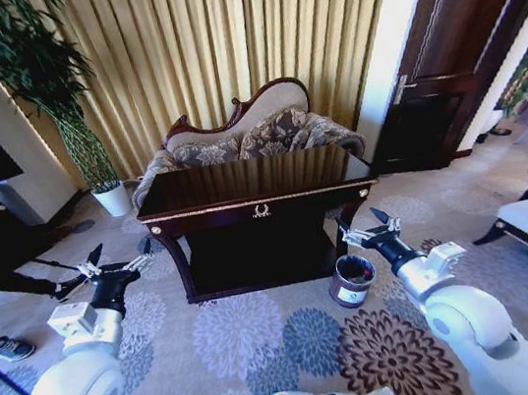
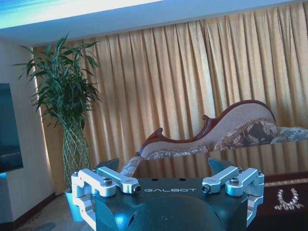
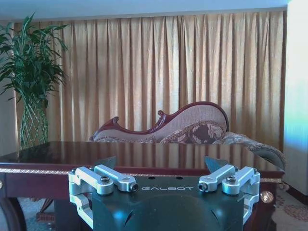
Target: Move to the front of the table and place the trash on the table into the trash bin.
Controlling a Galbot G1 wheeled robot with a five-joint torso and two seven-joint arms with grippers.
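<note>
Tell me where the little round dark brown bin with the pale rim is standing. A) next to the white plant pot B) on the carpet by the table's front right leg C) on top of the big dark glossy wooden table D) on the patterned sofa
B: in the head view the little round dark brown bin with the pale rim stands on the flowered carpet, beside the front right leg of the big dark glossy wooden table.

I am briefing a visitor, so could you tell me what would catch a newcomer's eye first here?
The dark glossy table with its gold emblem stands dead centre, the patterned sofa and gold curtains behind it. The small trash bin sits on the carpet by the table's right leg. The left hand and right hand hover open on either side.
</note>
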